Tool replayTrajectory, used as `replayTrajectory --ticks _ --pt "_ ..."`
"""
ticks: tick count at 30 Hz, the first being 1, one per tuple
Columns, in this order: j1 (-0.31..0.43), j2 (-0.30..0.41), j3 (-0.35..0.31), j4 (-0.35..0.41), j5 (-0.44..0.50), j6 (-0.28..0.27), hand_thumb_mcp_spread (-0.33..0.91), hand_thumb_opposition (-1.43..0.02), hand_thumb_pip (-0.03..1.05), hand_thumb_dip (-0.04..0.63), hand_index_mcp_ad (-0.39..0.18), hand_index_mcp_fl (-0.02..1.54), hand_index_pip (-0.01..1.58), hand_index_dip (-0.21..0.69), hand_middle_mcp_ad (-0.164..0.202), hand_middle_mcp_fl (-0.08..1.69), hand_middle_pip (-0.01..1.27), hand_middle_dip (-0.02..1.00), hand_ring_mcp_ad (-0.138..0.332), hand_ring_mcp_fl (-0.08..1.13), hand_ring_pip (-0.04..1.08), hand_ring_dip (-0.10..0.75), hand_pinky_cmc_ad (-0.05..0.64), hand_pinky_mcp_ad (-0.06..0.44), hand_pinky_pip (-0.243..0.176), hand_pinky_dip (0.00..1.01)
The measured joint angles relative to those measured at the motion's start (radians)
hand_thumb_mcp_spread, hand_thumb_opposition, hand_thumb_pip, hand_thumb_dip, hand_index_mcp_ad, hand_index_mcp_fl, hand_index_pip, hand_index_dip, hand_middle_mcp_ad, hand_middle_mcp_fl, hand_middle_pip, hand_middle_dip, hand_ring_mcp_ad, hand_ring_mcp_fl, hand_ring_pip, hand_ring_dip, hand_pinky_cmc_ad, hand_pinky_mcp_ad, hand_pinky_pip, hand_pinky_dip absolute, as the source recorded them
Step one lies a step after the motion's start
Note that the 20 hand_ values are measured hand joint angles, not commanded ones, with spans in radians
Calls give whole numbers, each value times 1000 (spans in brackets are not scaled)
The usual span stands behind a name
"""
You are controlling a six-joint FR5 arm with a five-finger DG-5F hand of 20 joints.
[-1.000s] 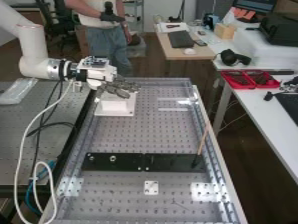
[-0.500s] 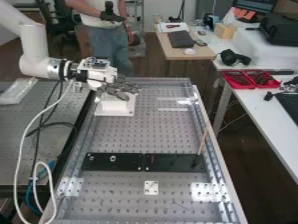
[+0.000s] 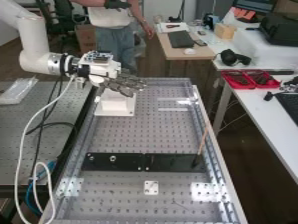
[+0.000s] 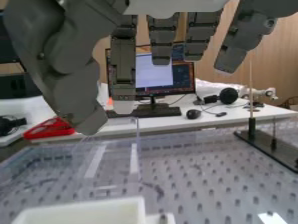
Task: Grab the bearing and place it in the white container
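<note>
Perforated bench [image 3: 136, 136]: our open hand [image 3: 125, 85] hangs, white container [image 3: 116, 109] at its six o'clock; we'd rim-pinch the likely hard, slick bearing.

Obs.: red tray [image 4: 50, 130], monitor [image 4: 181, 77] & mouse [image 4: 193, 114] on white tbl [image 4: 120, 129] (rather cluttered), all well beyond hand [image 3: 121, 85].

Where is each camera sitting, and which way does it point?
High view: fixed above the near end, slanting down along the bench; arm and hand show at upper left.
Wrist view: on the arm's wrist, looking past the hand's straight fingers across the bench towards a monitor.
Shared: hand, bench, white container, black bar.
</note>
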Motion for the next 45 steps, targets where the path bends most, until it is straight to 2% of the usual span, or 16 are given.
replayTrajectory --ticks 6,9,12,14,18,22,32,38,45 --pt "-96 45 127 -56 -62 -46 298 -803 745 269 -119 24 1278 24 65 2 120 150 127 -2 79 66 319 250 -91 367" --pt "-118 51 169 -75 -78 -68 298 -805 731 269 -119 24 1229 24 65 2 120 150 127 -2 79 66 323 248 -91 377" --pt "-146 56 239 -113 -97 -98 298 -806 730 269 -119 21 1166 24 68 2 120 150 131 -2 79 66 325 248 -91 377" --pt "-160 58 272 -129 -105 -110 302 -806 693 269 -119 54 1114 24 68 3 120 150 131 -2 79 66 325 244 -91 377" --pt "-187 58 323 -152 -119 -145 305 -801 681 269 -126 70 1051 26 65 23 120 150 131 -2 79 66 325 262 -91 377" --pt "-210 46 353 -175 -126 -136 304 -794 672 269 -119 106 983 28 65 23 120 150 131 -2 79 66 325 262 -91 377" --pt "-248 24 400 -248 -151 -107 304 -794 667 269 -119 113 953 51 65 24 120 150 127 -2 79 66 325 262 -89 377" --pt "-253 27 419 -287 -170 -114 304 -794 637 269 -119 154 759 58 65 24 120 155 131 -2 79 66 325 262 -89 377" --pt "-264 25 435 -341 -202 -108 269 -771 567 229 -120 150 316 73 65 24 122 155 131 -2 79 73 325 267 -89 377"
